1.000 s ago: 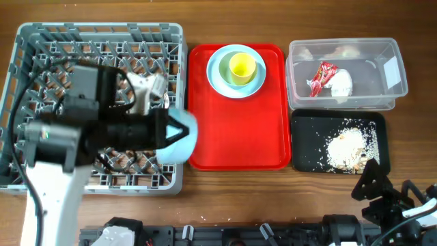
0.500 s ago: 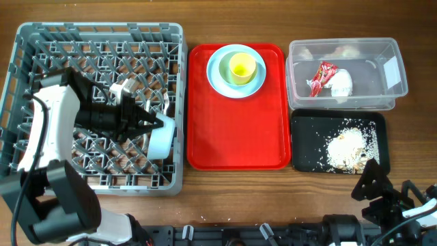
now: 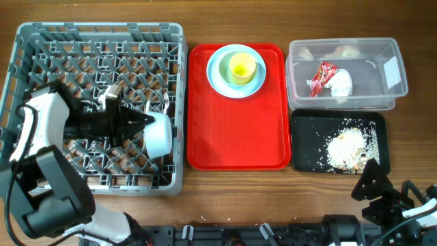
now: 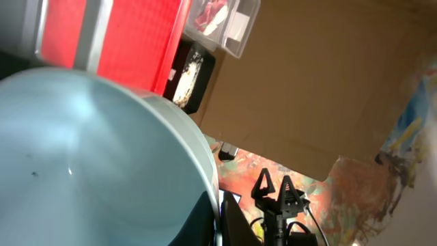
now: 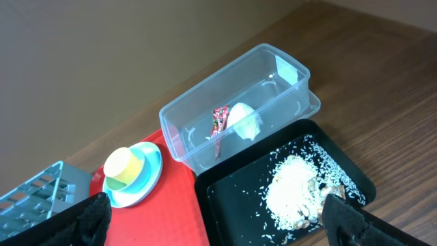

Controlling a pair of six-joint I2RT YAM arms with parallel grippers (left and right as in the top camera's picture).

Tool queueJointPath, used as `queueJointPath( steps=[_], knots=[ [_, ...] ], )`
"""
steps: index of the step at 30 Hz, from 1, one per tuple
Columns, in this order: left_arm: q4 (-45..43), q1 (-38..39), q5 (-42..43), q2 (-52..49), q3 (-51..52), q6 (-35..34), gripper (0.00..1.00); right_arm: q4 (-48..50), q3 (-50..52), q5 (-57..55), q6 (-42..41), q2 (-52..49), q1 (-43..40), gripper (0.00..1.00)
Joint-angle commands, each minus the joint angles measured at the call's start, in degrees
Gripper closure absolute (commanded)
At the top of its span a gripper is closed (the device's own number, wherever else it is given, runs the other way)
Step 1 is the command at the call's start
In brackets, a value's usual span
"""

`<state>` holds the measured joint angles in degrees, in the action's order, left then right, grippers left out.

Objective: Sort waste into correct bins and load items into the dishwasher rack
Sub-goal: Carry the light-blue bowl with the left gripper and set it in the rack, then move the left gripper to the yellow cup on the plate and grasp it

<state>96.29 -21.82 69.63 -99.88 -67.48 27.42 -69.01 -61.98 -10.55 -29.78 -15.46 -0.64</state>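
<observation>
Left gripper (image 3: 145, 123) is clamped on the rim of the pale blue bowl (image 3: 159, 135). The bowl is tipped on its side among the pegs at the right side of the dishwasher rack (image 3: 102, 31); a second ago it hung over the rack's right wall. The arm has pulled back left. Right gripper (image 3: 377, 184) is wide open, empty, unmoved by the table's near edge. Plate (image 3: 218, 78) and yellow cup (image 3: 242, 67) stay on the red tray (image 3: 235, 137).

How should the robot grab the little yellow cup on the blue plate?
Come straight down from above and close the jaws on opposite sides of the cup. It is round, so any pair of sides works. It stands in a small green bowl on the plate, and nothing hangs over it.
</observation>
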Motion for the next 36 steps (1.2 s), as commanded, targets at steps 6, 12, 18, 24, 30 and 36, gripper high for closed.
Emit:
queueJointPath(
  steps=[6,12,18,24,30,36],
  knots=[
    [-0.3,2.2,-1.8,-0.7,0.5,3.9,0.96,0.3,0.2,-0.5,-0.4,0.3,-0.2,0.00],
    [-3.1,-1.0,-10.5,-0.7,0.5,1.9,0.96,0.3,0.2,-0.5,-0.4,0.3,-0.2,0.00],
    [-12.8,-5.6,-16.4,-0.7,-0.7,-16.0,0.00,0.3,0.2,-0.5,-0.4,0.3,-0.2,0.00],
    [-8.9,-8.7,-20.5,1.4,-15.5,-23.3,0.01,-0.4,0.2,-0.5,-0.4,0.3,-0.2,0.00],
    [-10.0,1.6,-29.5,15.8,-21.9,-27.9,0.00,-1.9,0.2,-0.5,-0.4,0.3,-0.2,0.00],
    [-2.5,19.1,-29.9,18.0,-17.7,-26.5,0.96,-2.3,0.2,-0.5,-0.4,0.3,-0.2,0.00]
  ],
)
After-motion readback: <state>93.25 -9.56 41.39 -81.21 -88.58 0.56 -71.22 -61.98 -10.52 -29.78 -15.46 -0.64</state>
